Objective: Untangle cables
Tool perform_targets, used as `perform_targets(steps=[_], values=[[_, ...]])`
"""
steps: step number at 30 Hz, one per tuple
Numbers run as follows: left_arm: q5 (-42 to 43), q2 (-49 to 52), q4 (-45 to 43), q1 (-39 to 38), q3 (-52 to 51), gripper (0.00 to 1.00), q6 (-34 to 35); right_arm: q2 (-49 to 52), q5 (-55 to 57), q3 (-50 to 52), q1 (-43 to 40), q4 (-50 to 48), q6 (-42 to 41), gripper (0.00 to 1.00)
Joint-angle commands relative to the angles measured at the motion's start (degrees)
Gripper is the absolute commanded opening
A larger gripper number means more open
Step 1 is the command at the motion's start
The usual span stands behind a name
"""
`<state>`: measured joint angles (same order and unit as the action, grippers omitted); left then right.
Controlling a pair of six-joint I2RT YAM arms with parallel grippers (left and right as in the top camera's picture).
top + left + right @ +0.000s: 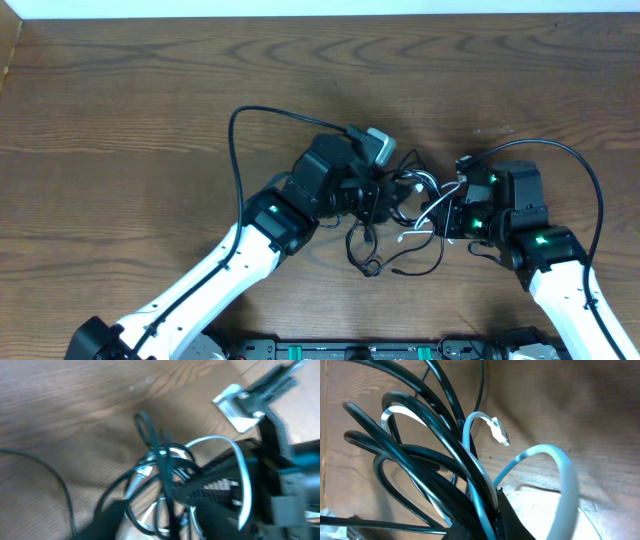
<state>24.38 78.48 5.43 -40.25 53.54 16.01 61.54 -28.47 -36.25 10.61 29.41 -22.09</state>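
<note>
The cables [400,215] are a tangle of thin black cords and one white cord, held up above the wooden table between my two arms. My left gripper [388,200] is at the tangle's left side. In the blurred left wrist view its fingers [165,527] stand apart with cable loops [165,465] and bare wood between them. My right gripper [437,215] is at the tangle's right side. In the right wrist view its fingers [495,527] are shut on a bunch of black and white cords [435,445]. A white plug end [500,432] hangs free.
The left arm's thick black wire [235,140] arcs over the table at the left, and the right arm's wire [590,180] arcs at the right. Loose cable ends trail toward the front [375,262]. The table's far edge [320,16] is at the top.
</note>
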Motion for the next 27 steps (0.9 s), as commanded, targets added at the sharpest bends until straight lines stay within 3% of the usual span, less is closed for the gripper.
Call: perform_targets(steps=[1, 4, 10, 19, 27], values=[[-7.0, 2.4, -0.1, 0.1, 1.1, 0.08, -0.4, 0.0, -2.0, -0.1, 0.0, 1.2, 0.3, 0.01], [-11.1, 2.1, -0.9, 0.9, 1.1, 0.07, 1.5, 0.0, -0.4, -0.1, -0.1, 3.0, 0.3, 0.01], [-11.0, -1.4, -1.5, 4.8, 1.1, 0.07, 2.3, 0.0, 2.8, -0.1, -0.1, 4.2, 0.3, 0.01], [-10.0, -8.5, 0.7, 12.2, 1.1, 0.08, 7.0, 0.0, 13.8, -0.1, -0.1, 6.4, 0.3, 0.43], [4.2, -13.3, 0.8, 20.1, 1.1, 0.08, 9.6, 0.0, 16.9, -0.1, -0.1, 6.4, -2.8, 0.47]])
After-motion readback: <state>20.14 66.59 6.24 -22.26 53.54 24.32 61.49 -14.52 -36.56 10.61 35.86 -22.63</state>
